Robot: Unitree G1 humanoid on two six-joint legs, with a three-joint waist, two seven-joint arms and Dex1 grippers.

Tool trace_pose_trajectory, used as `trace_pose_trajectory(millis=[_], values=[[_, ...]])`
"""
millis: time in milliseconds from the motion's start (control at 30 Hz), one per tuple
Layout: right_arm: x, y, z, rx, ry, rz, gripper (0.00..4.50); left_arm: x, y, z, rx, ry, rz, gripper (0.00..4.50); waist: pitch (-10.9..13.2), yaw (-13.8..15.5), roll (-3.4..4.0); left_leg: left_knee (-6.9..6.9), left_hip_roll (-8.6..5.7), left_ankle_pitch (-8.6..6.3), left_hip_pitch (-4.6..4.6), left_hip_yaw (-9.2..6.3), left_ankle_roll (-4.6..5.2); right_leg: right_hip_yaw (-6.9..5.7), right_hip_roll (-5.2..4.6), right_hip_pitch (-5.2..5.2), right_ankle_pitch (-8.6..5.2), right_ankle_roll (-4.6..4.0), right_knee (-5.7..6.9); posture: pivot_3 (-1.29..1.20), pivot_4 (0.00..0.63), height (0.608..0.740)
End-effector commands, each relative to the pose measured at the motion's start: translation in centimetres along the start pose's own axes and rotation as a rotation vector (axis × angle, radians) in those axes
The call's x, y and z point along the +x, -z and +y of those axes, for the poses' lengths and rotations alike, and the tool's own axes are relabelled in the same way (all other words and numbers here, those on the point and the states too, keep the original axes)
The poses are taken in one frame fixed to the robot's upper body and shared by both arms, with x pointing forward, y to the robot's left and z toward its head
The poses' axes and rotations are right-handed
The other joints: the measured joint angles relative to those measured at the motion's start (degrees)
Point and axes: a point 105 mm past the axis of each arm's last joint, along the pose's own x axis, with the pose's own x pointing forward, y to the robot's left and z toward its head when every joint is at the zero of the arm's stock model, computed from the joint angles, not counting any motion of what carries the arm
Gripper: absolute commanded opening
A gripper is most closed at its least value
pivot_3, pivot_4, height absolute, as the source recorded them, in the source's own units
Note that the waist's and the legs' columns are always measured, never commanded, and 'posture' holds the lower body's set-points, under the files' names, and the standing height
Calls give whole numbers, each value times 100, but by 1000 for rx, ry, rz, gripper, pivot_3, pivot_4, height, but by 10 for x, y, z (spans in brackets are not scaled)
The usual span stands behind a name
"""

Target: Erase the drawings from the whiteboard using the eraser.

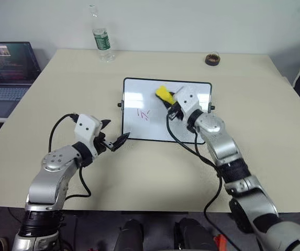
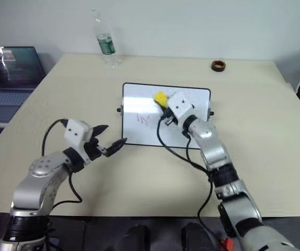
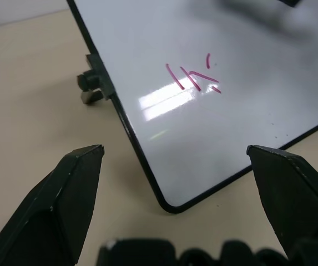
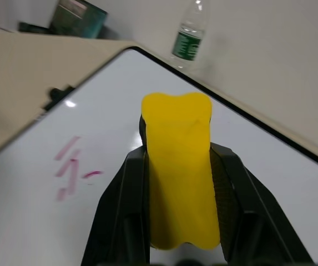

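Observation:
The whiteboard [image 1: 139, 94] stands tilted in the middle of the table, white with a thin black frame. The drawings [image 1: 143, 114] are a few red strokes on its left half, seen up close as drawings [image 3: 195, 80] in the left wrist view. My right gripper [image 1: 166, 100] hovers over the board's far middle, shut on the yellow eraser [image 1: 164, 94], which sticks out between its fingers as the eraser [image 4: 181, 166] in the right wrist view. The strokes lie left of and nearer than the eraser. My left gripper [image 1: 114, 132] is open at the board's near-left corner, holding nothing.
A plastic water bottle [image 1: 102, 39] stands at the table's far edge. A dark round coil [image 1: 212, 59] sits at the far right. An open laptop [image 1: 8, 73] rests on a lower surface to the left. A black knob [image 3: 90, 88] juts from the board's left side.

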Motion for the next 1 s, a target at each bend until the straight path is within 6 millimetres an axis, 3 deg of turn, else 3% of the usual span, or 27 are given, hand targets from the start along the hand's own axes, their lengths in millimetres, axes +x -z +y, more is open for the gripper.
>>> trace_pose_trajectory(millis=[33,200,333,633,900,1000], values=[[-29,-25,12,20,-121,-60,1108,-9,-15,10,5,-38,-60,4500,0,2,0,2,-1,0,1,0,0,0,-1,2,0,0,0,0,150,740],[-68,-18,26,75,-184,-1,1108,-15,-20,11,-1,-24,-69,4500,0,2,-1,8,-9,0,13,-4,0,-3,-4,17,-1,2,3,0,150,740],[-88,3,41,93,-214,92,1108,-17,-22,16,17,-10,-57,4500,0,0,-2,7,-13,0,14,-3,0,-3,4,17,-1,2,3,0,150,740],[-83,7,44,58,-198,101,1108,-15,-25,14,35,28,-31,4500,1,-20,-4,7,-15,0,17,2,0,1,11,16,-1,2,2,0,150,740],[-14,3,27,-298,-125,117,1108,-14,-17,10,47,60,13,4500,1,-58,-5,6,-14,2,21,3,-2,1,15,13,0,0,6,0,150,740],[34,-7,33,-448,-159,98,1108,-10,-17,6,74,84,18,4500,6,-66,-7,6,-14,1,13,6,-3,3,14,8,-1,-1,1,0,150,740]])
